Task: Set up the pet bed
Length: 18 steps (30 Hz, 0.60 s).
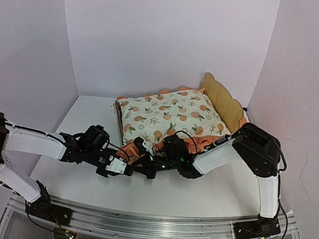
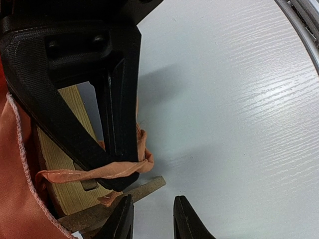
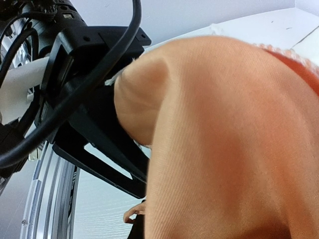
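Top external: plywood pet bed [image 1: 223,99], scalloped headboard, carries a soft orange-print mattress pad [image 1: 173,117]. At the bed's near corner, right pincer [image 2: 122,177] is shut with the pad's tie strap looped round its fingers; left pincer [image 2: 152,219] gapes beside it.

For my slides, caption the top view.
Left gripper and right gripper meet at the mattress pad ruffle on the pet bed.

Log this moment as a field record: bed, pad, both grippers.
bed: pet bed, plywood frame, scalloped headboard at the far right, standing on the white table
pad: orange-print mattress pad lying over the pet bed, ruffle hanging at the near side
right: right gripper shut, the mattress pad's orange tie strap looped round its fingers, by the frame's corner
left: left gripper open, nothing between its fingers, close beside that corner
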Available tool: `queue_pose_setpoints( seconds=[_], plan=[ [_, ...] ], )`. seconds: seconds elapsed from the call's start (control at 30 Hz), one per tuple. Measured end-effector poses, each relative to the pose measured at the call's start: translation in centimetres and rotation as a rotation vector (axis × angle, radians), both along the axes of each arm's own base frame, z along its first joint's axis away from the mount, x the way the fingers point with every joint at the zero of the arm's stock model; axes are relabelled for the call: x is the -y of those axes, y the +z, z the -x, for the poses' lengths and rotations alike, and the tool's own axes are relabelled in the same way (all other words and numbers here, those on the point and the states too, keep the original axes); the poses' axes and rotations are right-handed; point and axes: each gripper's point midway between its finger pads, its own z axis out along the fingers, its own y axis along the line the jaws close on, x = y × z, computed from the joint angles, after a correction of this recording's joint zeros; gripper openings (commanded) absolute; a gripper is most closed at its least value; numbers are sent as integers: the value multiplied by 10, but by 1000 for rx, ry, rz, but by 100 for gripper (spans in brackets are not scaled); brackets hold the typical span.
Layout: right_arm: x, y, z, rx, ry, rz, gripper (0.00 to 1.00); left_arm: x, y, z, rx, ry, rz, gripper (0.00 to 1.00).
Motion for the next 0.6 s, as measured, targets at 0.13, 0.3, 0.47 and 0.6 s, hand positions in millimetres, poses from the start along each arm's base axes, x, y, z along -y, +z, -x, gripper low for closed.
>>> queue_pose_setpoints(
  seconds=[0.13,0.3,0.47,0.6],
  plan=[
    [0,0,0,0,1,-1,0,1,4,-6,16,25,16,31],
    [0,0,1,-1,4,-1,0,2,9,-15,24,70,43,35],
    [0,0,1,-1,4,0,0,4,12,-18,24,82,62,32],
    [-1,0,0,-1,4,-1,0,9,19,-17,31,56,93,26]
  ],
)
